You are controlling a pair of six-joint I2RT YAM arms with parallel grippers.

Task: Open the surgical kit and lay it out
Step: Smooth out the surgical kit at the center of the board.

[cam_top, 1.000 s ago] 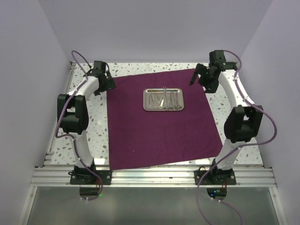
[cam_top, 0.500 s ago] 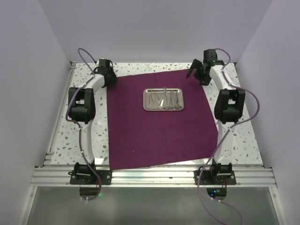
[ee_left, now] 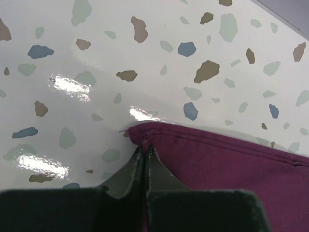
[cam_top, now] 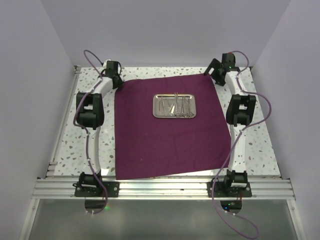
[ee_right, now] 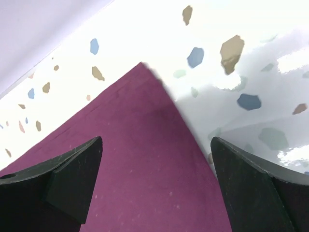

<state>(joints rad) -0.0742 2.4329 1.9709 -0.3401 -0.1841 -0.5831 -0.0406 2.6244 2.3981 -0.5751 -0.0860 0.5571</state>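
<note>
Left gripper low, pinching cloth corner, right gripper spread wide

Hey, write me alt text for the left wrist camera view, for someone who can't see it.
The left gripper, jaws shut, pinches the corner of a dark purple cloth wrap. The cloth lies flat on a glossy white table speckled with coloured flecks.

tray on cloth, toward rear; instruments in tray
</note>
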